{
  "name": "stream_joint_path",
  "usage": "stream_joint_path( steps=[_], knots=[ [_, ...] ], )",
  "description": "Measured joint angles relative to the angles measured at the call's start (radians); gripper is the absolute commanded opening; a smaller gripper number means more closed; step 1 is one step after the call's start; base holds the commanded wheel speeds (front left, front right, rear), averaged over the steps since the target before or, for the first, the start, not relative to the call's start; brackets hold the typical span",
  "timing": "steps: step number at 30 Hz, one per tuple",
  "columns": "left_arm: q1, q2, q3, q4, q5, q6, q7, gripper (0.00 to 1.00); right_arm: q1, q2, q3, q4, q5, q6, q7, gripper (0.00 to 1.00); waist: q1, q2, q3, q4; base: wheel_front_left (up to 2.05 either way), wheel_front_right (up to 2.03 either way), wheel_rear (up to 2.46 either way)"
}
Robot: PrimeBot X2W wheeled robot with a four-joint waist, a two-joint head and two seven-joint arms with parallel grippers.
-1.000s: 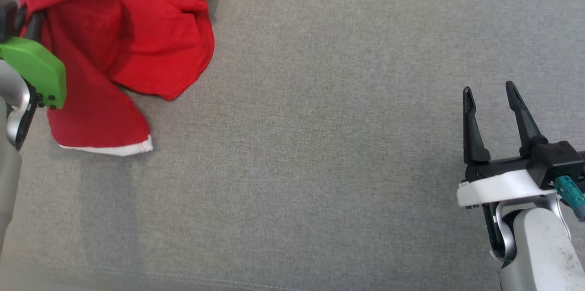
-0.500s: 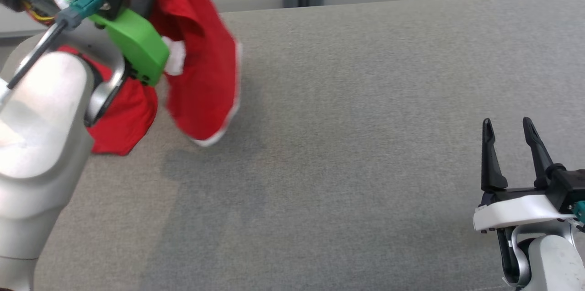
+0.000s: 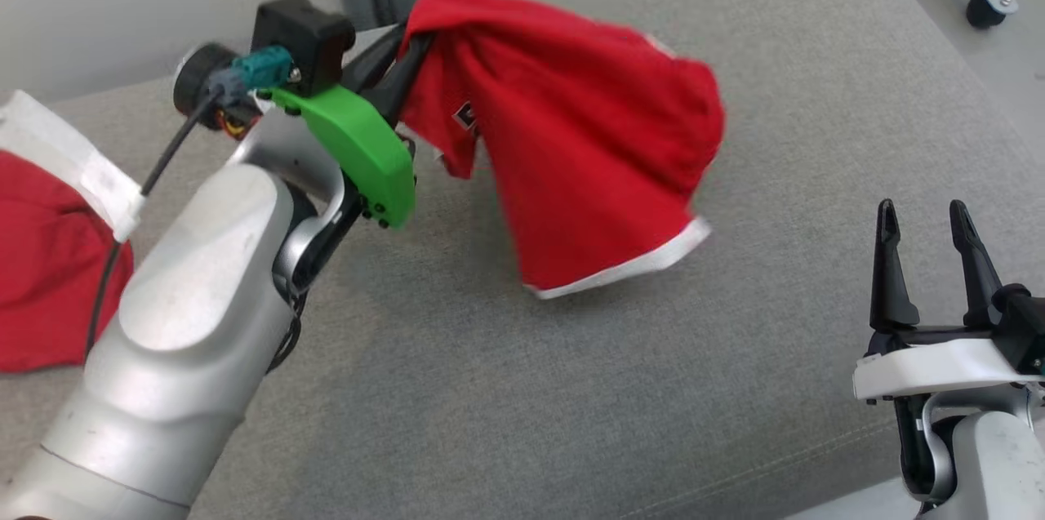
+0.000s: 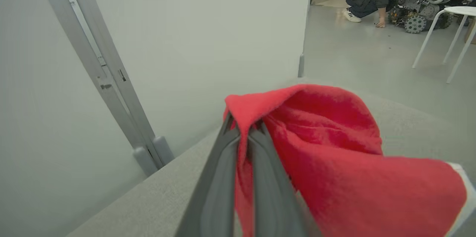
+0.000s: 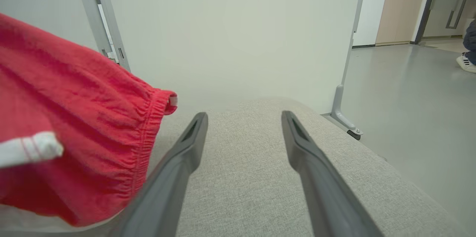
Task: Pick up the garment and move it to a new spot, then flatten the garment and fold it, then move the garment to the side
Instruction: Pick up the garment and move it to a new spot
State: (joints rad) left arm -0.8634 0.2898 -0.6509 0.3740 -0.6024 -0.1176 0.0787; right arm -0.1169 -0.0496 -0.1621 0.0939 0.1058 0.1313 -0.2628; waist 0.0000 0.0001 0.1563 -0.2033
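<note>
My left claw (image 3: 406, 44) is clenched on a bunched edge of the red shorts (image 3: 588, 153), so they hang over the worktop's (image 3: 571, 389) far middle for carrying; my right claw (image 3: 922, 218) stands spread, empty, near right.

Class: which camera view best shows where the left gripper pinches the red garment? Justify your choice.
The left wrist view: the left gripper has its jaws shut on a fold of the garment, seen close up. The head view shows the same pinch smaller, from the side. The right wrist view catches the garment's gathered edge.
</note>
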Motion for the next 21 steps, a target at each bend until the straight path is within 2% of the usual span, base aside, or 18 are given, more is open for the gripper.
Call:
stream_joint_path(
  steps=[6, 10, 11, 14, 21],
  knots=[
    [0.069, -0.007, -0.011, 0.255, 0.038, 0.043, -0.121, 0.0, -0.037, 0.0, 0.021, -0.005, 0.018, 0.0, 0.0, 1.0, 0.0, 0.0, 0.068, -0.036, 0.0, 0.0, 0.0],
    [0.074, -0.033, -0.011, 0.391, 0.054, 0.078, -0.203, 0.0, -0.047, 0.0, 0.021, -0.006, 0.021, 0.0, 0.0, 1.0, 0.0, 0.0, 0.114, -0.05, 0.0, 0.0, 0.0],
    [0.074, -0.042, -0.009, 0.421, 0.058, 0.091, -0.226, 0.05, -0.05, 0.0, 0.022, -0.005, 0.021, 0.0, 0.0, 1.0, 0.0, 0.0, 0.124, -0.053, 0.0, 0.0, 0.0],
    [0.069, -0.056, -0.01, 0.487, 0.065, 0.103, -0.267, 1.0, -0.053, 0.0, 0.024, -0.005, 0.021, 0.0, 0.0, 1.0, 0.0, 0.0, 0.146, -0.054, 0.0, 0.0, 0.0],
    [0.027, -0.09, -0.03, 0.561, 0.087, 0.08, -0.317, 1.0, -0.054, 0.0, 0.029, -0.003, 0.01, 0.0, 0.0, 1.0, 0.0, 0.0, 0.142, -0.022, 0.0, 0.0, 0.0]
  ],
)
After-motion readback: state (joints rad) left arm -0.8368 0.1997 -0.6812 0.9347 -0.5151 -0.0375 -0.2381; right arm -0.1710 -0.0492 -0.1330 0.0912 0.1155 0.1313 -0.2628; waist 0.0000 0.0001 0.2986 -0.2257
